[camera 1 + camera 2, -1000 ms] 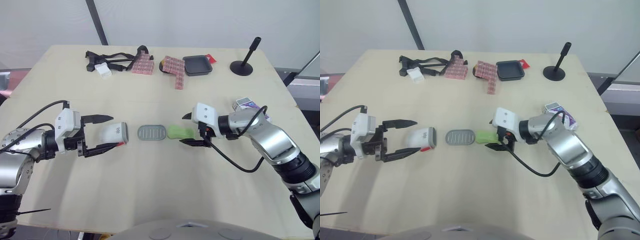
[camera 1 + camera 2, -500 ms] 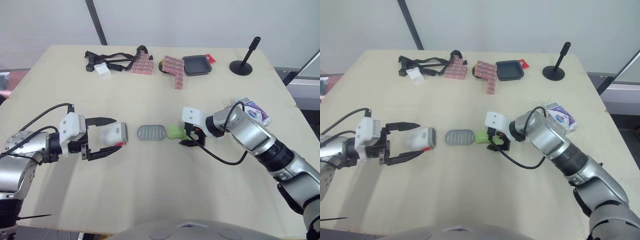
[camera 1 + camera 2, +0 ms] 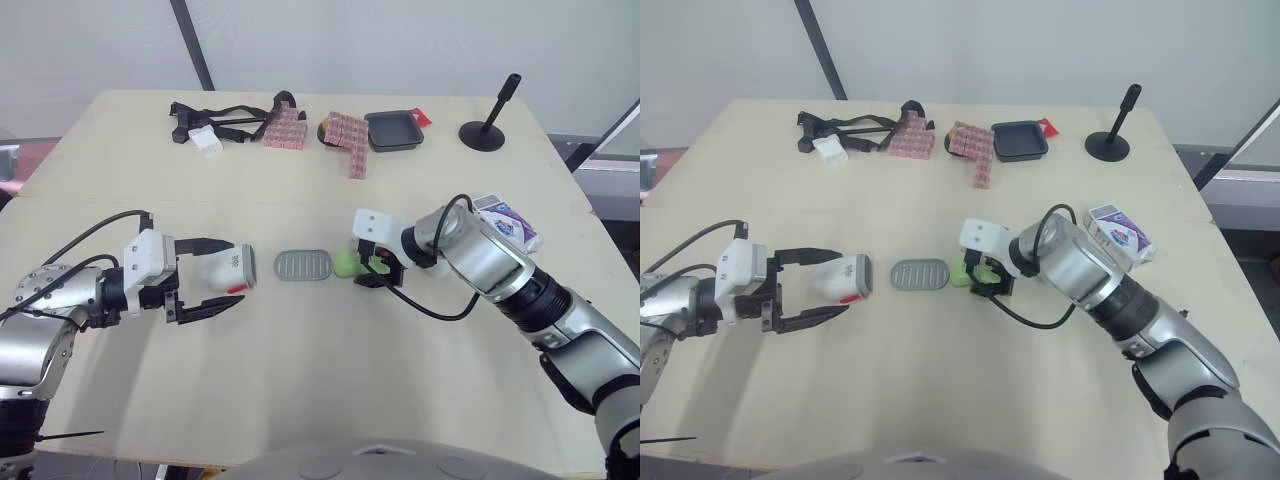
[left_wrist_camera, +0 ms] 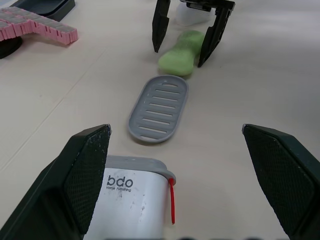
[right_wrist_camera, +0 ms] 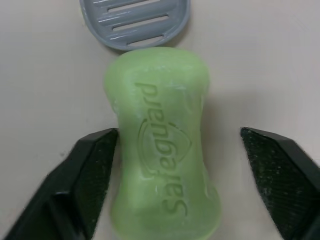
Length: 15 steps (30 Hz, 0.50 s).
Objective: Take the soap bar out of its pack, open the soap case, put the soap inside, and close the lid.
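The green soap bar (image 5: pixel 162 145) lies bare on the table, its end just beside a grey slatted tray (image 3: pixel 303 265). My right gripper (image 3: pixel 362 264) is open, one finger on each side of the soap with gaps between. Left of the tray, the white soap case (image 3: pixel 225 269) with a grey rim lies on its side. My left gripper (image 3: pixel 237 270) is open and straddles the case without pressing on it. The left wrist view has the case (image 4: pixel 132 205) close up, and the tray (image 4: pixel 159 107) and soap (image 4: pixel 180 59) beyond. The purple-and-white soap pack (image 3: pixel 505 220) lies by my right forearm.
Along the far edge sit black straps with a white piece (image 3: pixel 208 132), pink block clusters (image 3: pixel 345 135), a black square tray (image 3: pixel 394 130) and a black stand (image 3: pixel 487 130). A cable loops from my right wrist onto the table.
My right gripper has come down until its open fingers straddle the soap. My left gripper stays open around the case, which has not moved.
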Tool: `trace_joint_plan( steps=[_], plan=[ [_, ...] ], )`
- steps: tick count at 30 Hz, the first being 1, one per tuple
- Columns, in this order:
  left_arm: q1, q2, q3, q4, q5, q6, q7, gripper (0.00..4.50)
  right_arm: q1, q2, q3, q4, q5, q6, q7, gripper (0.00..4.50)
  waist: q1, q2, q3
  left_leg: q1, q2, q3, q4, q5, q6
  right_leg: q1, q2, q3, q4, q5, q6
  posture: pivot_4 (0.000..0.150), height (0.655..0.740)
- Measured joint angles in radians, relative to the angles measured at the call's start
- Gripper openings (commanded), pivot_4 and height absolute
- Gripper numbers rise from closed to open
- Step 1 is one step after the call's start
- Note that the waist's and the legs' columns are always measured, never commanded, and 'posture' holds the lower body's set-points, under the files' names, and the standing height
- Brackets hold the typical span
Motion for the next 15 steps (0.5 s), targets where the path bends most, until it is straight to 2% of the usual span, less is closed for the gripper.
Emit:
trace_joint_plan(
  steps=[1,15],
  plan=[
    [0.0,0.0,0.0,0.001,0.0,-0.002,0.0,4.5,0.0,0.0,0.003,-0.004,0.0,0.003,0.001,2.7,0.0,0.0,0.0,0.0,0.0,0.0,0.0,0.0,0.0,0.0,0.0,0.0,0.0,0.0,0.0,0.15,0.74],
    [-0.007,0.0,-0.008,0.013,0.023,-0.04,-0.007,4.5,-0.005,-0.005,0.02,-0.016,-0.022,-0.011,0.001,2.7,0.001,0.0,0.0,0.0,0.0,0.0,0.0,0.001,-0.001,0.0,0.0,0.0,0.001,0.0,0.0,0.15,0.74]
  ],
)
